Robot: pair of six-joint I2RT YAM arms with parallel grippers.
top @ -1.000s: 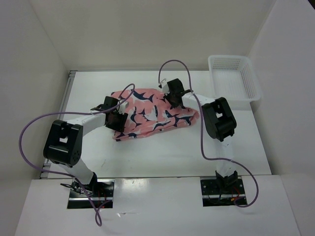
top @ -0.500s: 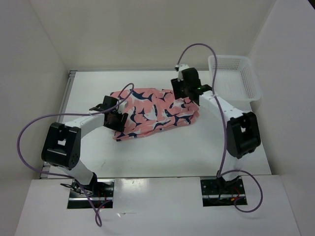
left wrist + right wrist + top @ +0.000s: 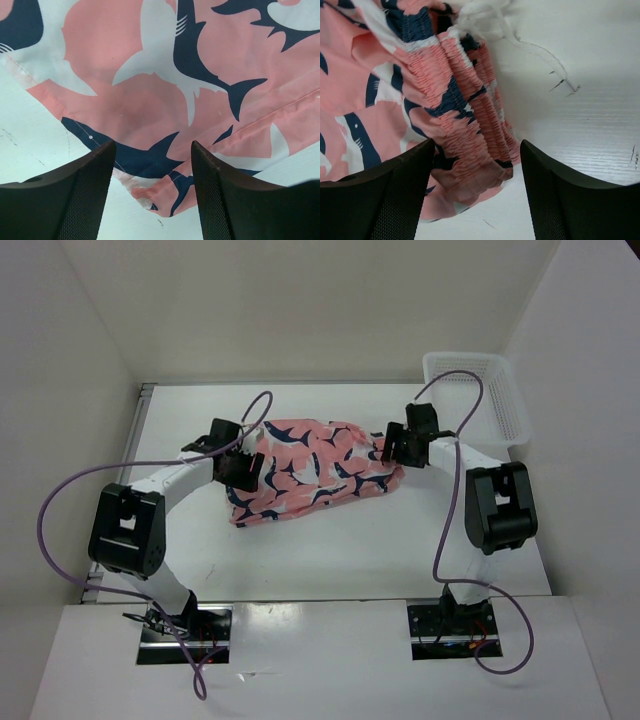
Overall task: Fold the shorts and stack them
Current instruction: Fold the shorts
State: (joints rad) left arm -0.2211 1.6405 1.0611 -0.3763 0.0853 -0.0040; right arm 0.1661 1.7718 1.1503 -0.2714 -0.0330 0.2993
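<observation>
The shorts (image 3: 312, 472), coral-pink with navy-and-white shark shapes, lie crumpled on the white table (image 3: 330, 550) between both arms. My left gripper (image 3: 240, 468) hovers open over their left end. In the left wrist view a hem corner of the shorts (image 3: 165, 75) lies between the spread fingers (image 3: 85, 190) of that gripper (image 3: 152, 145), with nothing gripped. My right gripper (image 3: 393, 448) is at the shorts' right end. It shows open (image 3: 476, 142) in the right wrist view, above the gathered waistband (image 3: 465, 120) and apart from it. A white drawstring (image 3: 485, 20) trails beside the waistband.
A white plastic mesh basket (image 3: 478, 400) stands at the back right of the table, just beyond my right arm. White walls close in the table at the back and on both sides. Purple cables loop off both arms.
My right gripper opened, let go of the shorts and moved from their back middle to their right end. The left gripper opened a little wider and shifted slightly toward the back.
</observation>
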